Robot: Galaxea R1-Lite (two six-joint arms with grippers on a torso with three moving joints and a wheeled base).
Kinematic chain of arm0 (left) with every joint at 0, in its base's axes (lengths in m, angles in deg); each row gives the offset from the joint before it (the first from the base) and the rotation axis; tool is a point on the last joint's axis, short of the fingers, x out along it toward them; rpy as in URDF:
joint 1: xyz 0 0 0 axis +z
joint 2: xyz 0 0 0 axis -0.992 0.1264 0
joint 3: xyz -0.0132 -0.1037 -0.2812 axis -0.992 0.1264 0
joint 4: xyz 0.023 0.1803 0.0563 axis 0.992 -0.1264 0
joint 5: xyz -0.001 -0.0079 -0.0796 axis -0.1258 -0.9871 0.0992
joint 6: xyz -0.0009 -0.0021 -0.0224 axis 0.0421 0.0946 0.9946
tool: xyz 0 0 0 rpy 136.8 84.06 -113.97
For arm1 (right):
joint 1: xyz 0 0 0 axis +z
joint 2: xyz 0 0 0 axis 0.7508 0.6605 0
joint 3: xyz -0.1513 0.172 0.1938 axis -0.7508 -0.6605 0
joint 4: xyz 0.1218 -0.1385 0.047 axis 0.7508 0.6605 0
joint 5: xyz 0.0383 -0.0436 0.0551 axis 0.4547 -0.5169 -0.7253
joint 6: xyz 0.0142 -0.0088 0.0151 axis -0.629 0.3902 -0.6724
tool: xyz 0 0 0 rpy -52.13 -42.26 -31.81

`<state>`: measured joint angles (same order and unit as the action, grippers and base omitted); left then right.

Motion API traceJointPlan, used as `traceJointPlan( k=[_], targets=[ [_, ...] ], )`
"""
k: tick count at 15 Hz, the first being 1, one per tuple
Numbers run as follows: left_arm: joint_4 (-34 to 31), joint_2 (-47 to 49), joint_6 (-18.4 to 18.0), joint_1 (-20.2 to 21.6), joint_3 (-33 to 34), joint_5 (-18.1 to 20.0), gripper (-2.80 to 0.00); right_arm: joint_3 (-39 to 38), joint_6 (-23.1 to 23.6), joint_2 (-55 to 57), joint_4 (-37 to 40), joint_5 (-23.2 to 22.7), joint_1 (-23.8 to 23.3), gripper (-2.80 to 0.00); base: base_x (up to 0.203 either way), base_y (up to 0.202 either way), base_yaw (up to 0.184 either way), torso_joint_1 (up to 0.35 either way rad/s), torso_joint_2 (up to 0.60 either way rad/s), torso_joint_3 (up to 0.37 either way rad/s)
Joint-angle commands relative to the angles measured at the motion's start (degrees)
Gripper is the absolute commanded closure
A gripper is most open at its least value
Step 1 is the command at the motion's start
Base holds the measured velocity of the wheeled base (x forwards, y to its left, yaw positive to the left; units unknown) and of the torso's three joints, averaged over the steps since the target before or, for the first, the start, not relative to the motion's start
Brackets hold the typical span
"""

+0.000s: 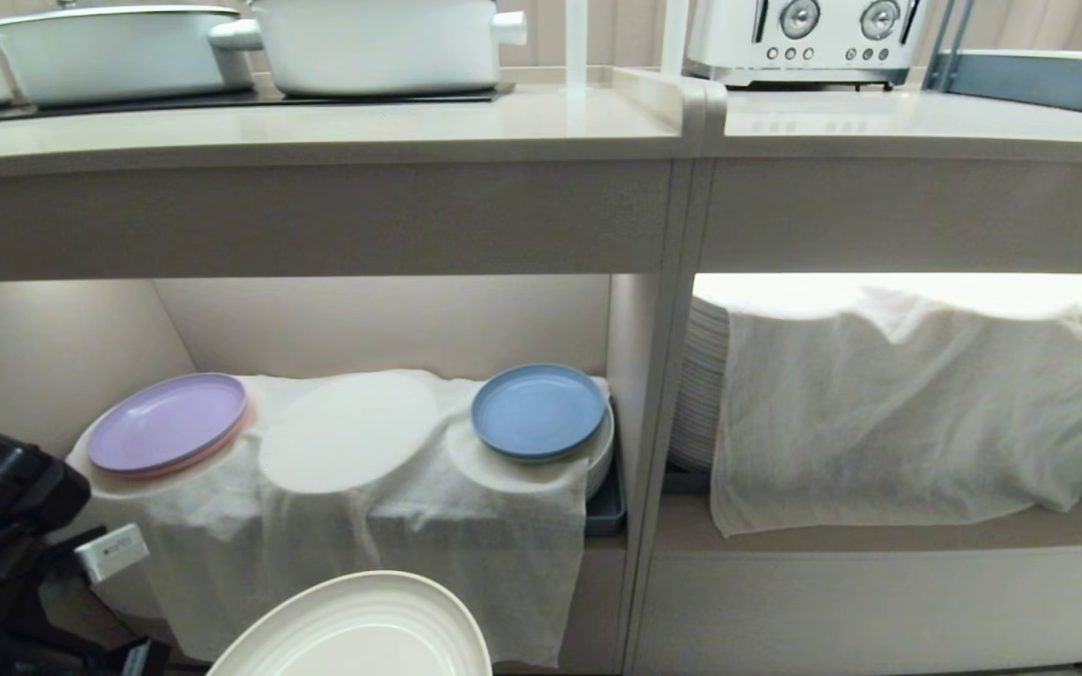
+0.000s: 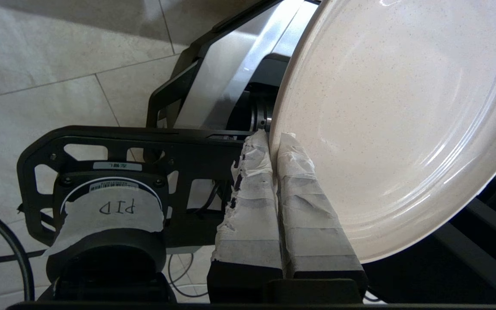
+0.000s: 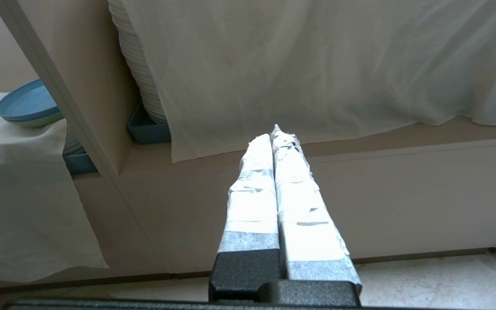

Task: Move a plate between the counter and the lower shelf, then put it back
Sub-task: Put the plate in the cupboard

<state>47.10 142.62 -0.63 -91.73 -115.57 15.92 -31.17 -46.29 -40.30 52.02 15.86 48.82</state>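
Cream speckled plate (image 2: 394,129), low ringed rim, pinched by left gripper (image 2: 274,142).

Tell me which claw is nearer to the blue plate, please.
Left. The left claw, shut on the cream plate, is below the blue plate; the right claw faces the neighbouring cubby.

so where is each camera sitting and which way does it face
Head view: high on the robot, looking forward and down into the lower shelf under the counter; the left arm shows at the lower left.
Left wrist view: behind the left gripper, shut on the plate, above floor tiles.
Right wrist view: behind the shut right gripper, facing the neighbouring cloth-draped cubby.
Shared: the blue plate in head and right wrist views.
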Motion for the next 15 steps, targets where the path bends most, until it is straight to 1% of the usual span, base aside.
traceJointPlan(
  k=[1, 2, 4, 11, 13, 15],
  targets=[
    [-0.28, 0.20, 0.15, -0.06, 0.06, 0.20, 0.00, 0.00, -0.04, 0.07, -0.07, 0.04, 0.02, 0.00, 0.000, 0.000, 0.000, 0.000, 0.00, 0.000],
    [-0.28, 0.12, 0.15, 0.02, 0.07, 0.13, 0.00, 0.00, -0.04, 0.07, -0.07, 0.04, 0.02, 0.00, 0.000, 0.000, 0.000, 0.000, 0.00, 0.000],
    [-0.28, 0.12, 0.15, 0.03, 0.09, -0.06, 0.00, 0.00, -0.04, 0.07, -0.07, 0.04, 0.02, 0.00, 0.004, 0.110, -0.004, 0.002, 0.00, 0.003],
    [-0.28, 0.12, 0.15, -0.06, 0.42, 0.02, 0.00, 0.00, -0.04, 0.07, 0.01, 0.04, 0.10, 0.00, 0.000, 0.195, 0.000, 0.002, 0.00, 0.000],
    [0.32, 0.12, 0.15, -0.06, 0.49, 0.02, 0.00, 0.00, -0.04, 0.07, -0.07, 0.04, 0.02, 0.00, 0.000, 0.097, -0.004, 0.005, 0.00, 0.005],
    [0.77, 0.12, 0.06, -0.15, 0.86, 0.02, 0.00, 0.00, -0.04, 0.07, 0.01, 0.04, 0.02, 0.00, 0.000, 0.000, 0.000, 0.000, 0.00, 0.000]
  ],
)
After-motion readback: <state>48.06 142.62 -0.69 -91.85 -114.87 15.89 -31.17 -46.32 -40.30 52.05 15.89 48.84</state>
